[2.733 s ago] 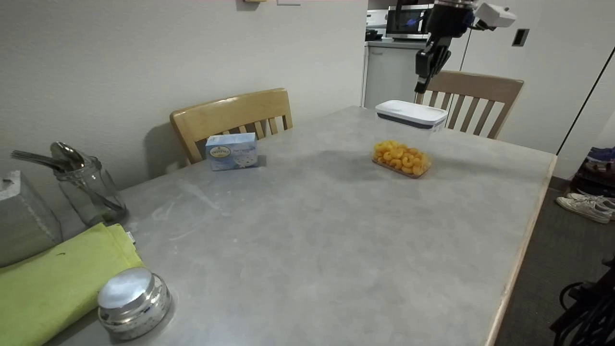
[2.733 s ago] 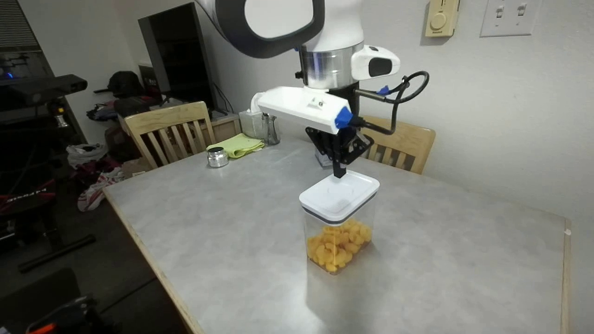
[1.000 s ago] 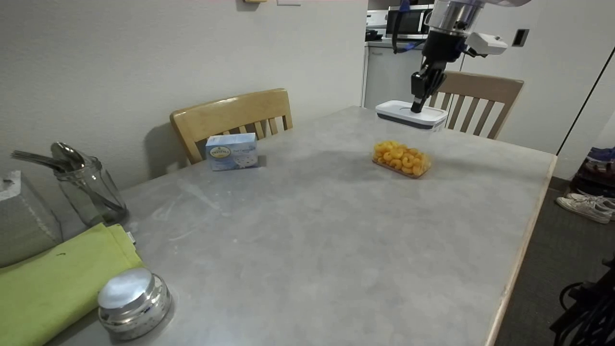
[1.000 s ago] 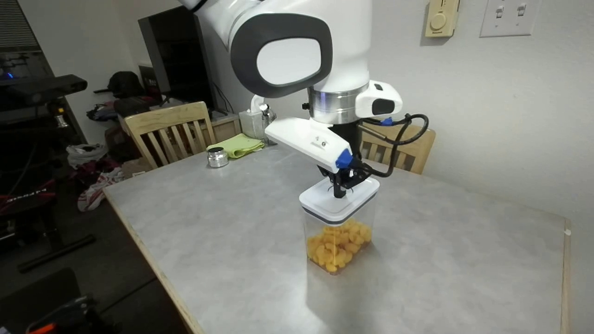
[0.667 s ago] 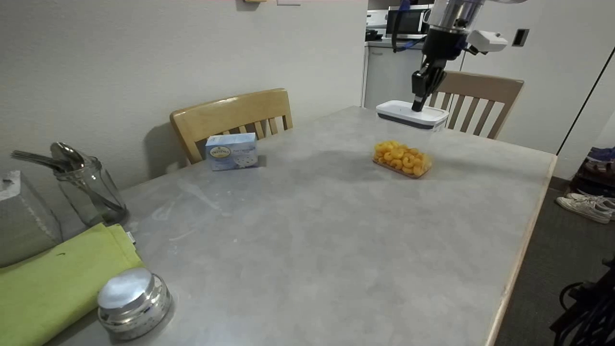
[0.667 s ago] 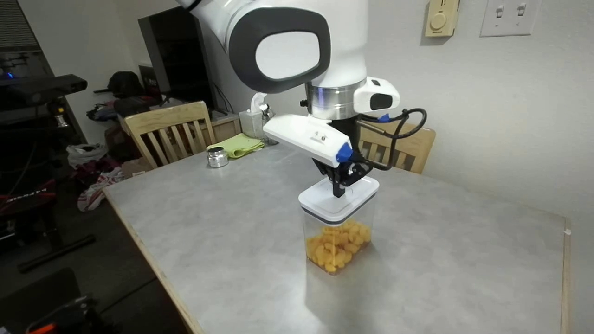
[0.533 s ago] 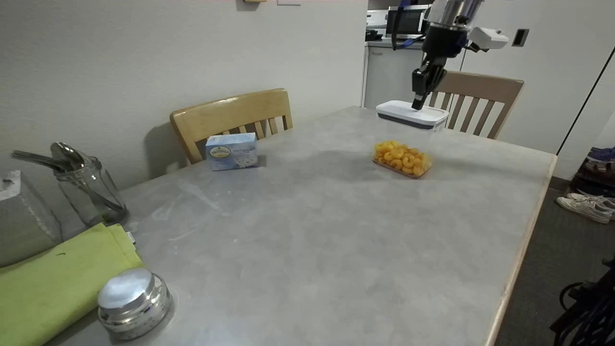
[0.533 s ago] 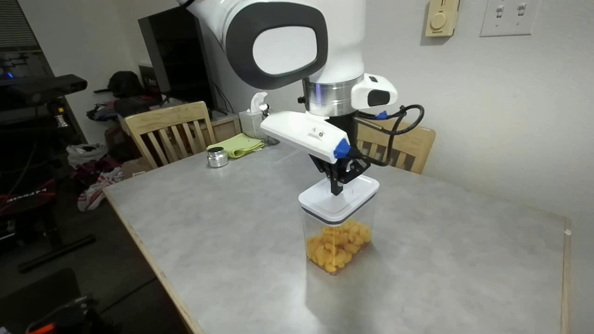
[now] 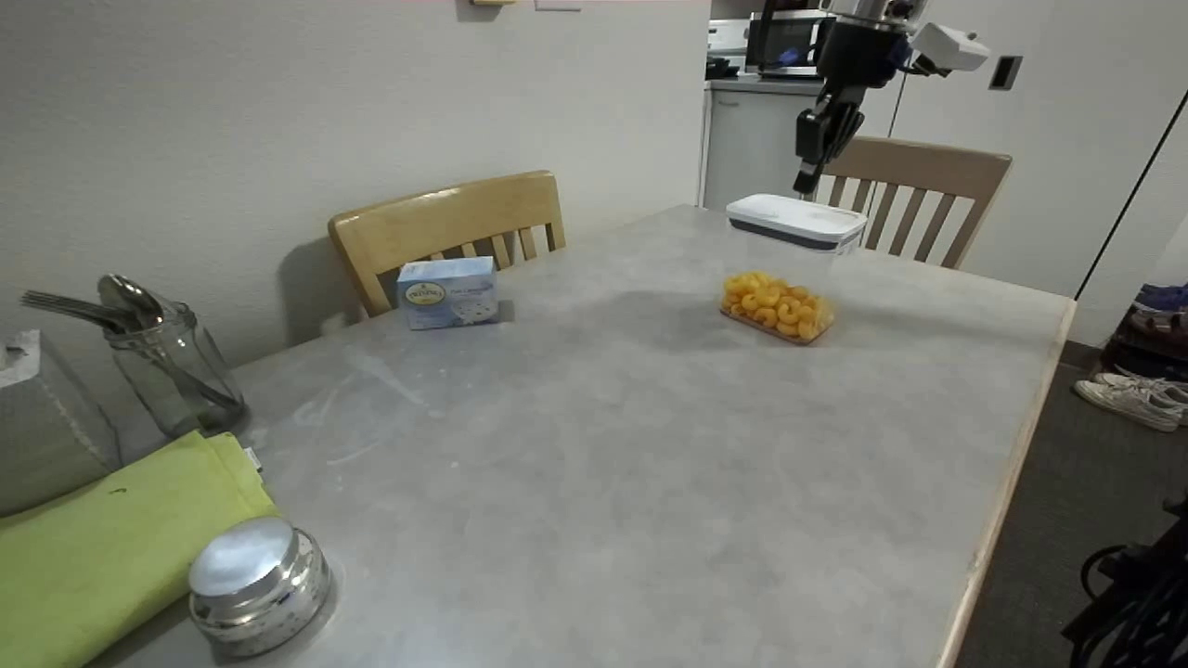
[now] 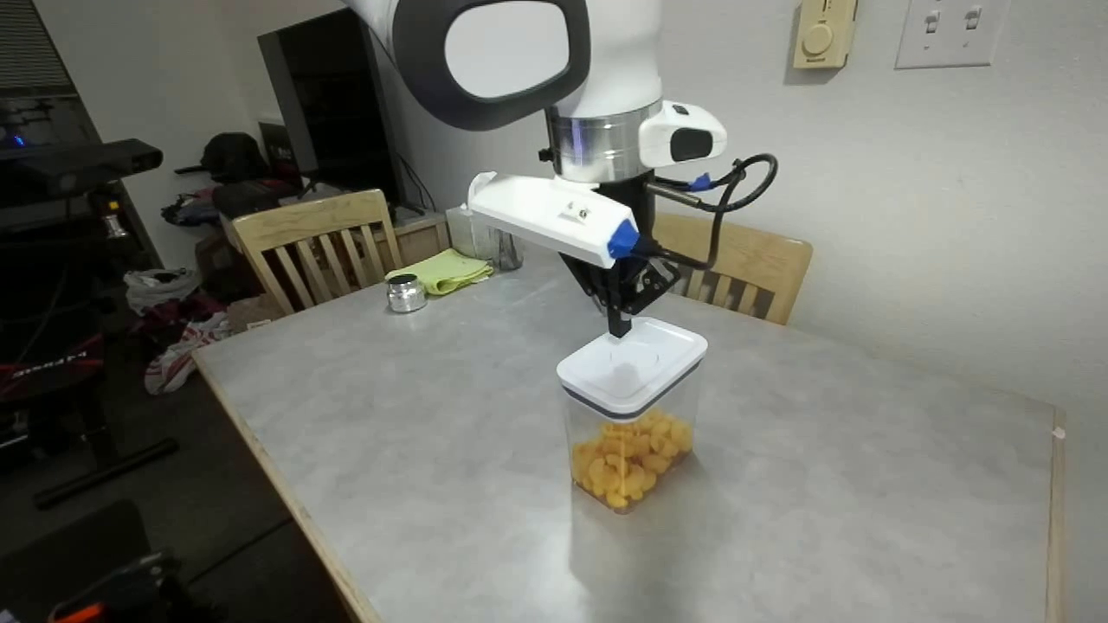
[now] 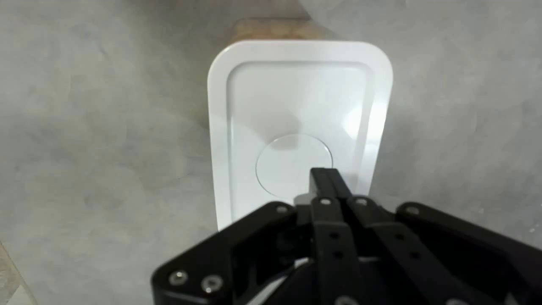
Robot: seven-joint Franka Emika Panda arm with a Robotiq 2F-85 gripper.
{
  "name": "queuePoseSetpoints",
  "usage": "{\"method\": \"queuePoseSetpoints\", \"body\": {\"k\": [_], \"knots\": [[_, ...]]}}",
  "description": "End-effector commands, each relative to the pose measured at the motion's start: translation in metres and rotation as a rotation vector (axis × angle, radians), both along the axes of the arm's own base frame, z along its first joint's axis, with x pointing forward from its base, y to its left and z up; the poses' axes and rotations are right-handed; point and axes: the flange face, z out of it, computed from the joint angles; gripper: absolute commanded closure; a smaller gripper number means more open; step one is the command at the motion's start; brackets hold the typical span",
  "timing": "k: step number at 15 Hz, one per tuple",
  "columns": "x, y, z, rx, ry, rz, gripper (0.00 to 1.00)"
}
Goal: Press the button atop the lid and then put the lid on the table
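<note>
Wrist view: lid point(image 11: 294, 127) apart from closed fingers point(image 11: 318, 183), just below

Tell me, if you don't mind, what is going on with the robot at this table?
A robot arm is at work over a clear container of yellow-orange curled pieces that stands on the grey table. Its gripper, shut and holding nothing, hangs just above the white lid, near the round button. The lid is on the container, not yet set on the table. I can't tell whether the button is up or down.
</note>
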Motion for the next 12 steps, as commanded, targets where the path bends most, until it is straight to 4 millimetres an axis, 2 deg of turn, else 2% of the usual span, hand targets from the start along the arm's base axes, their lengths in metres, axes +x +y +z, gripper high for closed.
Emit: {"method": "queuePoseSetpoints", "body": {"k": [1,7,12], "knots": [[-0.007,-0.003,-0.010,0.008,0.009,0.002,1.00],[-0.007,-0.004,-0.048,0.019,0.065,0.005,1.00],[0.005,-0.004,-0.037,0.017,0.037,0.020,1.00]]}}
